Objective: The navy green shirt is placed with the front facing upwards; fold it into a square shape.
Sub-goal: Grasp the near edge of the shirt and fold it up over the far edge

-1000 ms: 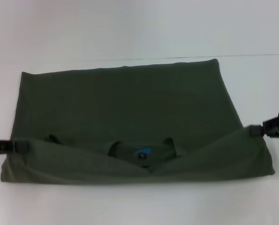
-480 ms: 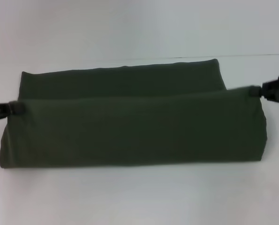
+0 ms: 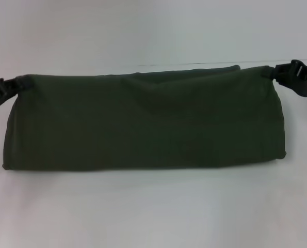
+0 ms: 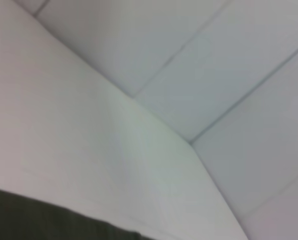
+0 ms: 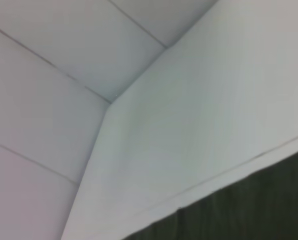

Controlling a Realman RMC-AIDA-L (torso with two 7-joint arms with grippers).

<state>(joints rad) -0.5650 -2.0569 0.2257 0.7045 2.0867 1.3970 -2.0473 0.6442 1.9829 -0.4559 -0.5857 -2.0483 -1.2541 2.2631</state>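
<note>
Lay as a long folded band across the middle of the counter [image 3: 153,212]: navy green shirt [image 3: 143,126], not yet square. Pinched at its far corners by left gripper [image 3: 7,87] and right gripper [image 3: 278,72], both clamped on cloth. Left to do, likely: crosswise folds.

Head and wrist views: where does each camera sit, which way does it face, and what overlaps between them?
Head view: from the robot's head, looking forward and down at the navy green shirt on the white table; the left end effector and right end effector grip its far corners.
Left wrist view: on the left arm, facing across the table toward the wall; no fingers show, only a shirt edge.
Right wrist view: on the right arm, likewise; shirt edge.
Shared: all three show shirt and table.
</note>
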